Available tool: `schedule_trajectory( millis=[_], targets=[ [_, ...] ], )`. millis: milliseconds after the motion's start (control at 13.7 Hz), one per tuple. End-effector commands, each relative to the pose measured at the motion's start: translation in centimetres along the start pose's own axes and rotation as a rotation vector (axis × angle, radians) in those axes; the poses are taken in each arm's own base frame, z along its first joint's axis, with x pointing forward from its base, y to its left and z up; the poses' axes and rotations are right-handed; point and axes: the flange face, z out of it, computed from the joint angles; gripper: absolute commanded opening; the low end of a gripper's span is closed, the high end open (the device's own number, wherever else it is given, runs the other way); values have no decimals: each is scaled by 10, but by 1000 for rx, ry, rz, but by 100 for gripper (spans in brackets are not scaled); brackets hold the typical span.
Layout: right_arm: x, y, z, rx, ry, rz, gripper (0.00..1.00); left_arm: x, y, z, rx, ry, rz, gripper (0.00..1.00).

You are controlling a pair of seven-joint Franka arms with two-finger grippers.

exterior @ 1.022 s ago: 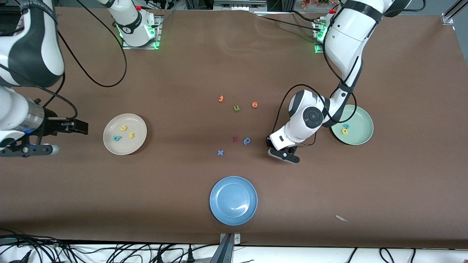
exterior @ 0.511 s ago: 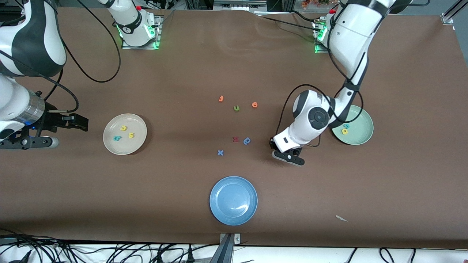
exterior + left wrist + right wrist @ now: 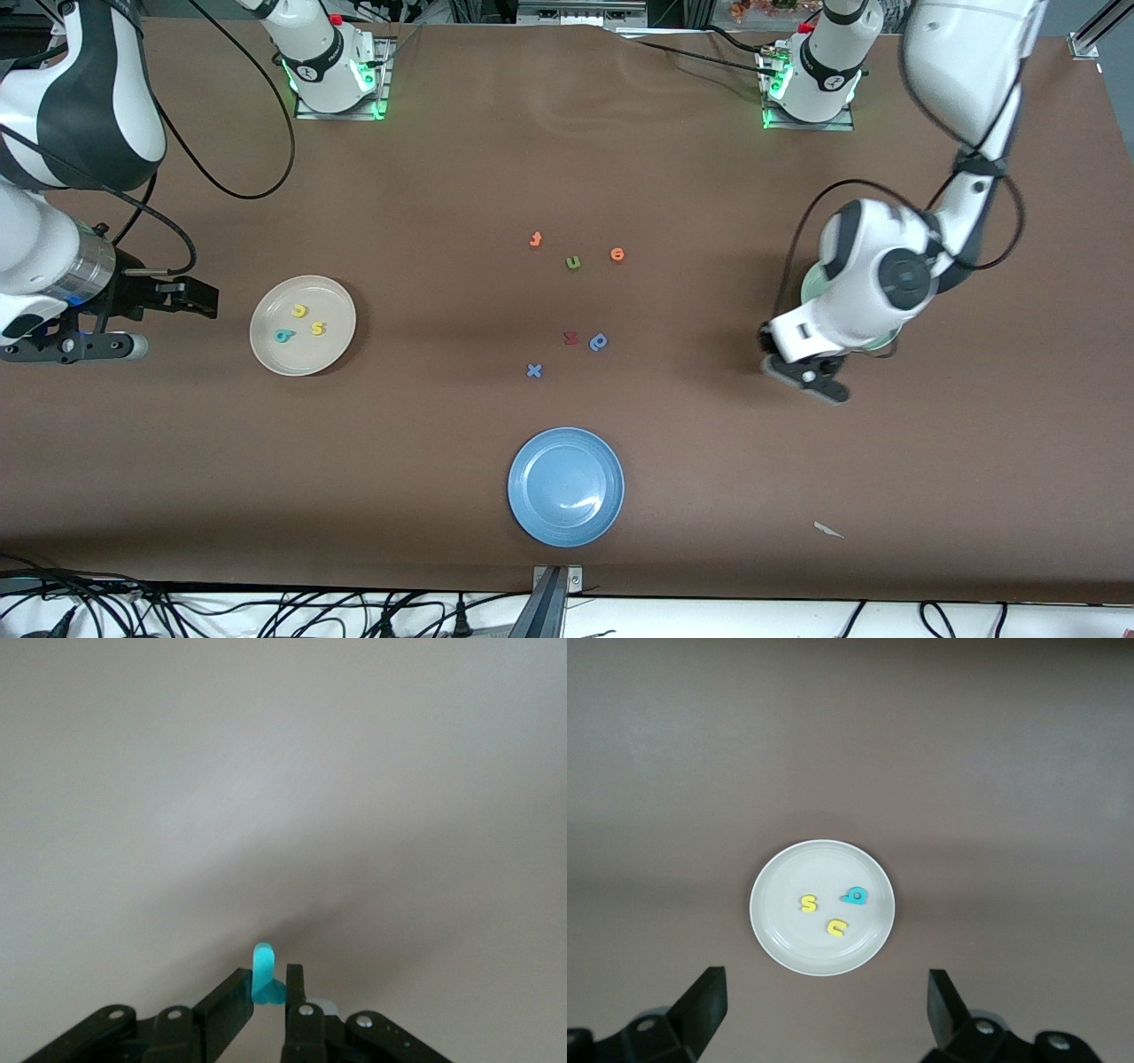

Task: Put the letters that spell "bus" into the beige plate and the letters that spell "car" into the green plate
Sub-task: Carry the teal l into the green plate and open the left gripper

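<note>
Front view: shows left gripper (image 3: 808,374) over bare table at seven o'clock of the green plate (image 3: 806,289), plate mostly hidden under the wrist. Shows right gripper (image 3: 202,299) spread wide, waiting over the table at nine o'clock of the beige plate (image 3: 301,356). Holds yellow u (image 3: 299,310), yellow s (image 3: 317,329) and teal b (image 3: 284,335) inside the beige plate, so "bus" looks finished.

Left wrist view: pinches a teal letter (image 3: 263,973) upright between nearly closed jaws; probably the r, shape not readable.

Right wrist view: confirms empty, wide jaws and all three letters lying flat in the beige plate.

Handling, judged: featherlight, soft, squashy foam, not fragile. Best pinched gently across the flat faces at the stem. May cling to the pads on release.
</note>
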Motion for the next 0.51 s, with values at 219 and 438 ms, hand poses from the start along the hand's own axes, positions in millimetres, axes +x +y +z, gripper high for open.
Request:
schedule_trajectory(
  millis=[219,438],
  targets=[
    [-8,2,-4,-9,3,11,100,-117,-65,2,-6,-116,59,0],
    [-8,2,-4,-9,1,11,100,-137,-74,7,-47,-183,21,45]
  ],
)
